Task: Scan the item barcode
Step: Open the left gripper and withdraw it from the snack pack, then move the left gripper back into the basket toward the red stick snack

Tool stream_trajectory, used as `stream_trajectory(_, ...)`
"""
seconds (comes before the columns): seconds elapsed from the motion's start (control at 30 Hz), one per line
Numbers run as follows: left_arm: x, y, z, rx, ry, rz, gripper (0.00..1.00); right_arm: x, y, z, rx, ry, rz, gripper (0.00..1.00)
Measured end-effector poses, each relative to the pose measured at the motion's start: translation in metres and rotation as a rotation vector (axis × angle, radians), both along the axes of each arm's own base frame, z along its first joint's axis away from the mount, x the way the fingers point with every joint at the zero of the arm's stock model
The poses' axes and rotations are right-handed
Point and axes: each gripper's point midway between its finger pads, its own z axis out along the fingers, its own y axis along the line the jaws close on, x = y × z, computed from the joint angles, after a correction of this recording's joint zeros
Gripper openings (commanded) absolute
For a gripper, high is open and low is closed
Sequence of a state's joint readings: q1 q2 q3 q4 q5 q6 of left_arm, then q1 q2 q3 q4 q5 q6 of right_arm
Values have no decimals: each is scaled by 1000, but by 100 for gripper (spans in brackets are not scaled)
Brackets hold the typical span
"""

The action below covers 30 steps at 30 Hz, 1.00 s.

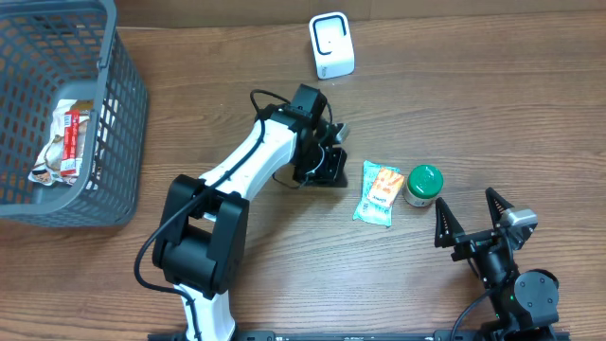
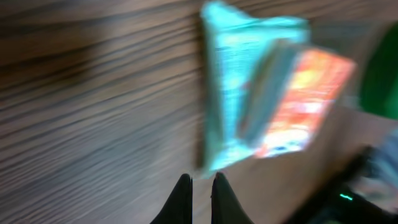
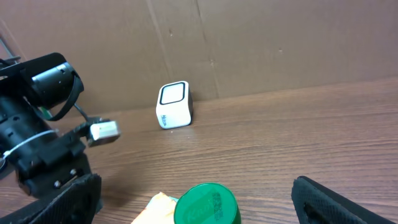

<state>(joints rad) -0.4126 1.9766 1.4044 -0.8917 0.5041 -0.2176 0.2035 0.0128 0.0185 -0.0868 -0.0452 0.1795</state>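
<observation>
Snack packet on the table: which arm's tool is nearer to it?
Left. The left tool, shut, points at the snack packet from close by; the right tool sits open beyond the green-lidded jar.

Wooden table [image 1: 473, 95]: grey basket [image 1: 123, 104] left, white scanner [image 1: 331, 45] far side, snack packet [image 1: 378, 193] just beside green-lidded jar [image 1: 423, 184].

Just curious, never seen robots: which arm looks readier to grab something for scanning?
Probably the left arm: it reaches right up to the snack packet, though its jaws are shut. The right arm sits back, jaws open.
</observation>
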Motion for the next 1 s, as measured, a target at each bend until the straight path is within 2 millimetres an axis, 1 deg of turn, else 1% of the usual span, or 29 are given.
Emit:
stream_trajectory(0.1, 3, 25, -11, 149, -18, 34, 5, 0, 0, 0, 0, 0, 0, 100)
stream_trajectory(0.17, 10, 45, -17, 254, -42, 73, 5, 0, 0, 0, 0, 0, 0, 100)
stream_trajectory(0.23, 19, 66, -20, 343, -70, 116, 11, 0, -1, 0, -1, -1, -4, 100)
stream_trajectory(0.4, 35, 107, -22, 466, -106, 207, 13, 2, -9, 0, -20, -4, -53, 100)
stream_trajectory(0.5, 39, 122, -22, 497, -103, 243, 4, 3, -11, 0, -24, -6, -63, 100)
stream_trajectory(0.63, 35, 138, -22, 526, -74, 264, 4, 3, -12, 0, -24, -6, -71, 100)
stream_trajectory(0.73, 36, 143, -21, 511, -71, 247, 4, 3, -12, 0, -25, -6, -72, 100)
stream_trajectory(0.8, 38, 147, -15, 491, -83, 247, 4, 3, -12, 0, -25, -5, -74, 100)
stream_trajectory(0.87, 43, 152, -2, 462, -115, 266, 6, 3, -13, 0, -25, -6, -75, 100)
stream_trajectory(0.93, 51, 160, 19, 429, -169, 304, 7, 3, -13, 0, -25, -6, -76, 100)
stream_trajectory(0.97, 56, 166, 32, 410, -201, 332, 8, 3, -13, 0, -24, -6, -75, 100)
stream_trajectory(1.0, 61, 175, 50, 384, -245, 367, 10, 3, -13, 0, -24, -6, -74, 100)
